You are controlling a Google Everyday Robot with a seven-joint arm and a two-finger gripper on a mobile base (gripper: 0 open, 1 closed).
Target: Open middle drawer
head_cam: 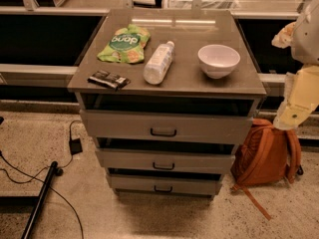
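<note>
The grey cabinet point(169, 76) stands in the middle of the camera view with three drawers. The middle drawer point(199, 162) is the second grey front, with a small dark loop handle point(163, 166) at its centre. A dark gap shows above it. The taller top drawer point(209, 127) and the lowest drawer point(194, 184) also show dark gaps above them. My arm, white and cream, hangs at the right edge. My gripper point(283, 35) is up there, above the cabinet top and well to the right of the drawers, touching nothing.
On the cabinet top lie a green snack bag point(124, 43), a clear bottle point(158, 62) on its side, a white bowl point(219, 59) and a dark bar point(108, 79). An orange backpack point(266, 153) leans at the cabinet's right. Cables and a black pole point(40, 198) lie on the floor at left.
</note>
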